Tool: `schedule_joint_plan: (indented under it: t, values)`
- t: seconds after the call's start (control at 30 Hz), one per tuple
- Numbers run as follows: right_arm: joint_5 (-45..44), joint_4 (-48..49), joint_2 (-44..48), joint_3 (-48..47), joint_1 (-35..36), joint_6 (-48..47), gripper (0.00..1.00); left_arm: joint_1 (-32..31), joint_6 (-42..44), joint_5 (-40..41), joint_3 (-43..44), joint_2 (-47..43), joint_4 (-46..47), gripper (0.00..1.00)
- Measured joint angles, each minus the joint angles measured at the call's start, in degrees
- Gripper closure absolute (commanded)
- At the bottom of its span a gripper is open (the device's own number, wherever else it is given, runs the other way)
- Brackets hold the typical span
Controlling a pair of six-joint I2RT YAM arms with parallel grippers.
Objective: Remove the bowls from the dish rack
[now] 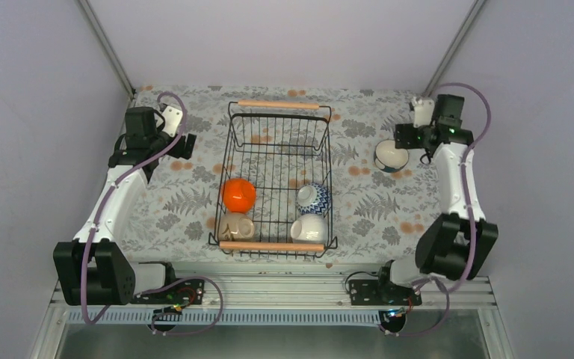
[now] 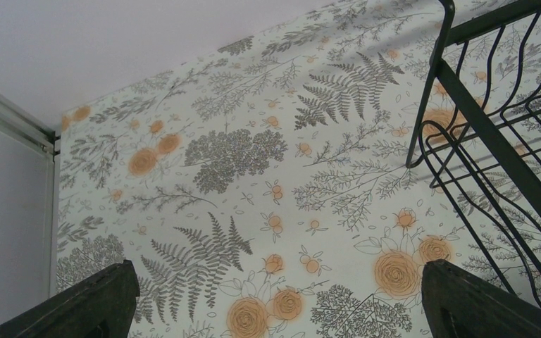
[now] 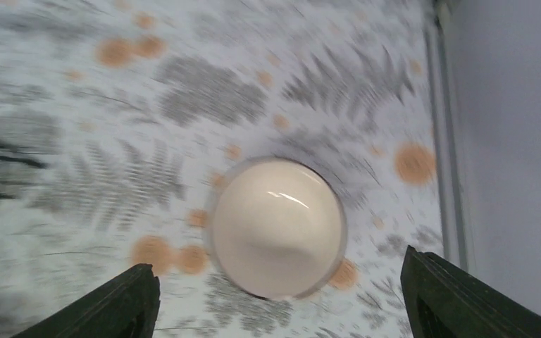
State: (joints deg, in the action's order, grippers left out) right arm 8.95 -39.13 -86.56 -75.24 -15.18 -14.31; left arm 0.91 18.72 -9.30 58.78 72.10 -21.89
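Top view. Hard to read: the left jaws, a dark lump at the end of the left arm [image 1: 116,196] just beside the rack's left wall, and the right jaws at the end of the right arm [image 1: 460,179]; their spread cannot be judged from here. Surface: table [image 1: 172,217] under a pale cloth printed with grey ferns and orange blossoms. Room: plain pale walls on three sides, a metal post in each far corner, aluminium rail [image 1: 269,288] along the near edge. Container: dish rack [image 1: 278,142], black wire, mid-table, a wooden bar handle at its far and near ends. Contents, all in its near half: orange bowl [image 1: 238,194] at left; beige bowl [image 1: 236,224] just nearer, partly behind the near handle; blue-and-white patterned bowl [image 1: 313,199] at right; white bowl [image 1: 309,228] just nearer. Outside the rack: dark-sided bowl [image 1: 391,156] with a white interior, upright on the table right of the rack, near the right jaws. Left wrist view. Cut off: two black fingers [image 2: 77,310], shown only at the lower corners; the rack, one corner only, at the right edge. Jaws released, spread wide, only cloth between them. Wall and post at left. Right wrist view. Whole frame smeared by blur. Fingers [image 3: 106,306] cut off at the lower corners. Jaws released, open above the dark-sided bowl [image 3: 276,227], which stands upright on the cloth well below them, clear of both. Wall and post at right.
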Motion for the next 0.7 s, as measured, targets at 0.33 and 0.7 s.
schedule_joint_plan:
  t: [0.33, 0.7]
  values:
    - [5.60, -13.88, 8.70, -14.23, 20.61, -2.38, 0.20, 0.00, 0.13, -0.96, 0.00, -0.09, 0.13, 0.00]
    - [-0.17, -19.76, 0.26, -16.09, 42.97, -3.65, 0.22, 0.00, 0.39, -1.44, -0.04, -2.14, -0.52, 0.00]
